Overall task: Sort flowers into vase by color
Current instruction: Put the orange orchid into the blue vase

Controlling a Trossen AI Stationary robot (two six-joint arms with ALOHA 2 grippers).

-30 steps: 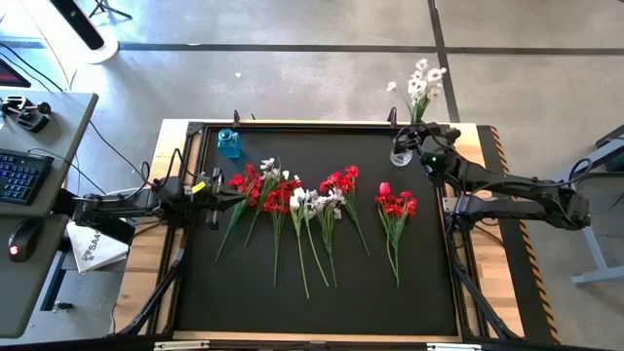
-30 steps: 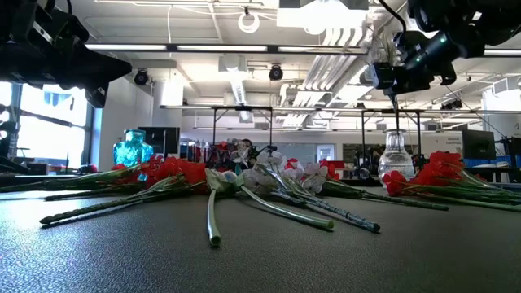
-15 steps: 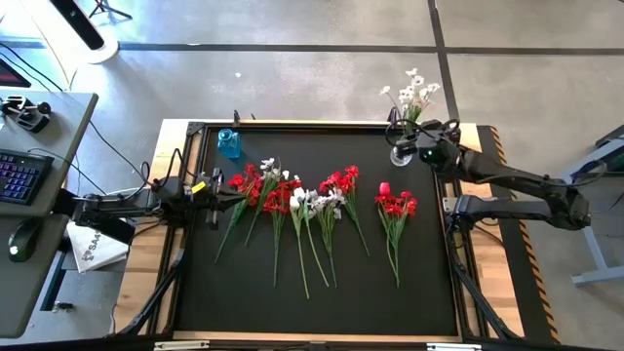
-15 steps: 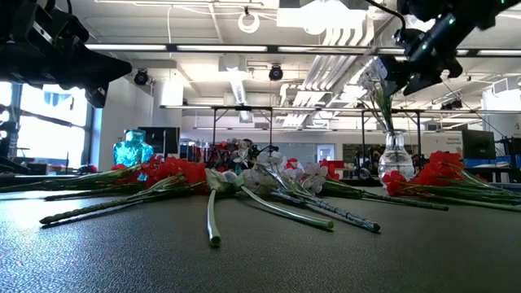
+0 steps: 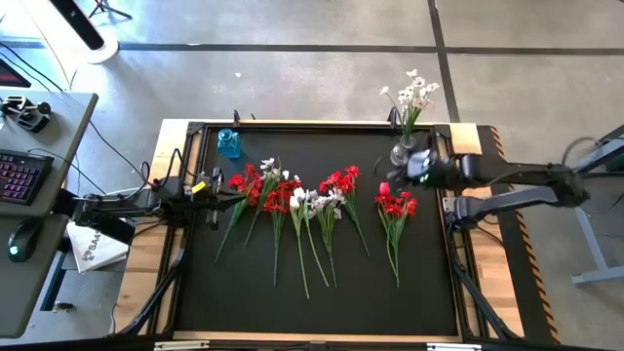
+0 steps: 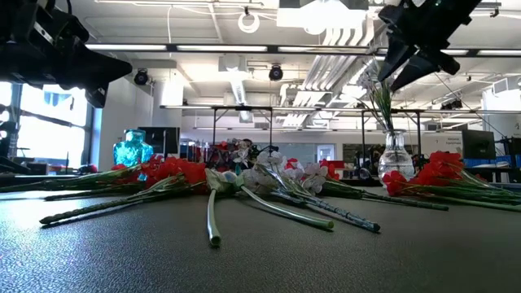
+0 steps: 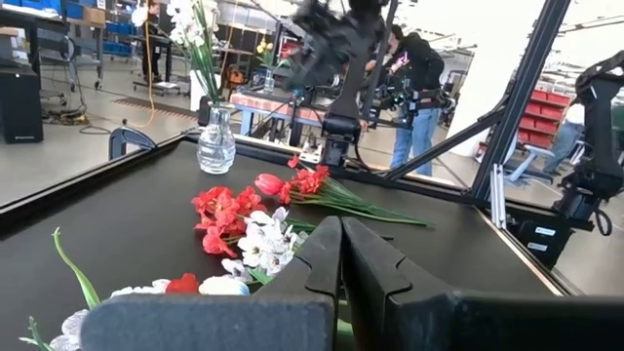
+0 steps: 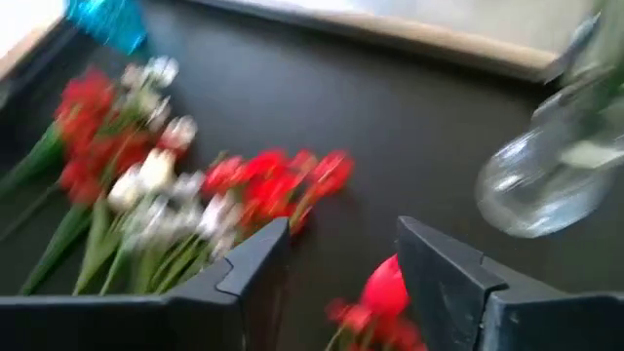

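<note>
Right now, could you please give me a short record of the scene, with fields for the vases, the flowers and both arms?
clear vase: far right of mat, holds white flowers
blue vase: far left of mat, nothing seen in it
loose flowers: red and white mixed, lying mid-mat
red bunch: lying beside clear vase
right gripper: open, empty, near clear vase
left gripper: shut, empty, at left edge

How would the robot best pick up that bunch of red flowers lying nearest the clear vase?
Probably by the thin green stems, coming straight down from above: the red flowers lie flat on the table, blooms toward the clear vase, stems bare and clear of neighbours. The open right gripper is closest.
</note>
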